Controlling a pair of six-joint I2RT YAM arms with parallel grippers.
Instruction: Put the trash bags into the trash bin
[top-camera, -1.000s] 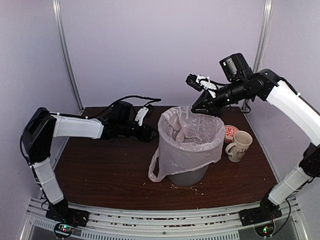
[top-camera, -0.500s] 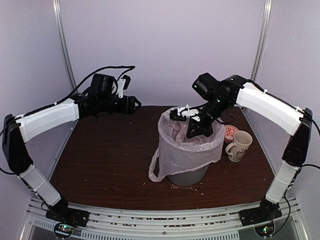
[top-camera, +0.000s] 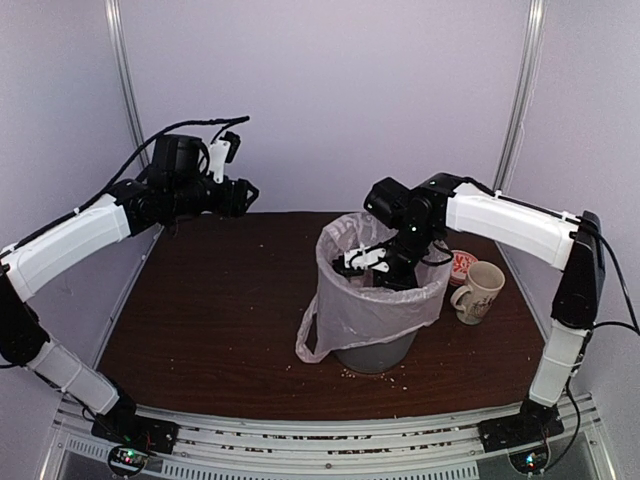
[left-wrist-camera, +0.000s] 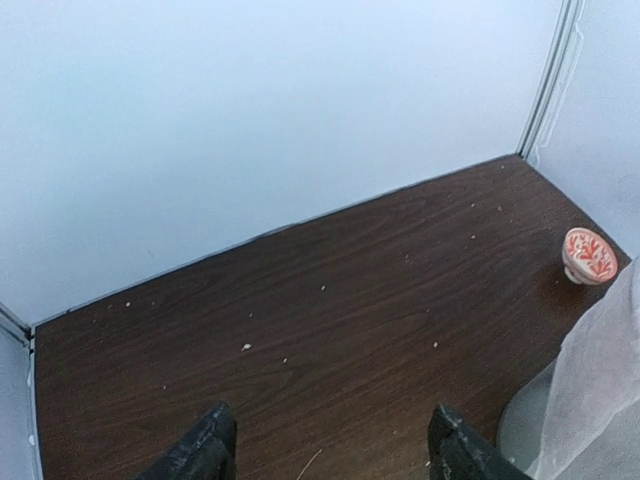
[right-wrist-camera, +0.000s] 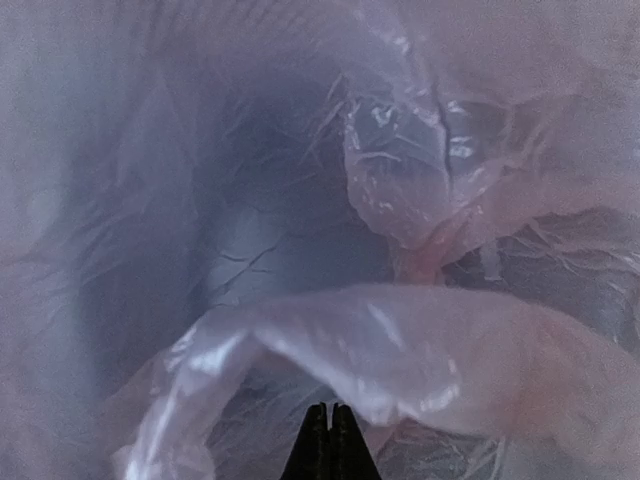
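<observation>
Right gripper (right-wrist-camera: 329, 445), shut and seemingly empty, has dropped into the trash bag (top-camera: 365, 305) lining the trash bin (top-camera: 375, 355); left gripper (top-camera: 248, 193), raised, gapes empty over the brown table (top-camera: 200, 320).

table (top-camera: 200, 330): dark wood | standing on it: trash bin (top-camera: 375, 356), mug (top-camera: 482, 290), red-patterned bowl (left-wrist-camera: 590, 255) | scattered crumbs (left-wrist-camera: 247, 347)

The trash bag (top-camera: 372, 300) is thin, translucent pinkish-white plastic film, wrinkled all over and glossy where light catches its folds. The trash bin (top-camera: 377, 355) showing beneath it is smooth grey plastic. The table (top-camera: 220, 330) is dark wood grain, smooth with a dull sheen and flecked with pale crumbs, while the mug (top-camera: 480, 290) and the small red-patterned dish (left-wrist-camera: 590, 255) look like glazed ceramic; the left arm (top-camera: 70, 245) and right arm (top-camera: 510, 220) wear smooth white shells, and the left gripper (left-wrist-camera: 325, 455) has matt black fingers (left-wrist-camera: 200, 455).
</observation>
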